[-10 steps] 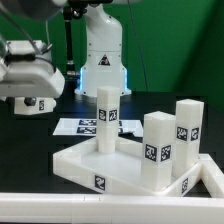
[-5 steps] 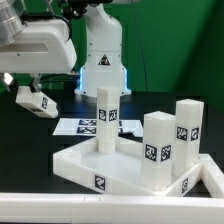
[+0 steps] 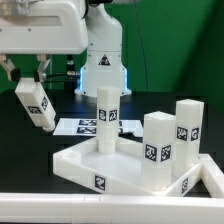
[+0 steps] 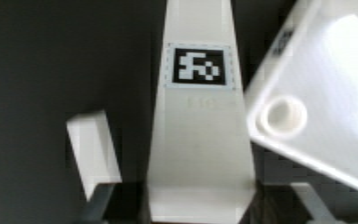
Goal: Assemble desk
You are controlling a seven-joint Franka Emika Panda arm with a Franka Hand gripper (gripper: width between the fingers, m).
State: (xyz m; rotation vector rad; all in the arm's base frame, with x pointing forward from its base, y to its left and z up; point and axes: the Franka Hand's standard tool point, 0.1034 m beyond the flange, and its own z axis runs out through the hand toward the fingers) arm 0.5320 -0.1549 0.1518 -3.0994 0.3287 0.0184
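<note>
A Franka arm's wrist hangs in the upper left of the exterior view, its fingers (image 3: 27, 82) pointing down and pinching a white square leg (image 3: 35, 104) by its upper end. The leg tilts in the air, its lower end swung toward the exterior view's right, above the black table (image 3: 30, 150) and clear of everything else. A black-and-white tag shows on the leg's side. In the wrist view the same leg (image 4: 201, 120) runs the length of the frame between the dark fingers (image 4: 101, 205), its tag facing the camera. The desk top (image 3: 110, 168), a white rimmed tray, lies on the table in the lower middle and lower right of the exterior view. Three legs stand upright on it: one (image 3: 107, 118) near the centre of the frame, a larger-looking one (image 3: 158, 148) toward the lower right, and a third (image 3: 188, 128) behind that. The marker board (image 3: 85, 127) lies flat on the table behind the tray. The robot's white base (image 3: 103, 50) rises at the upper centre.
</note>
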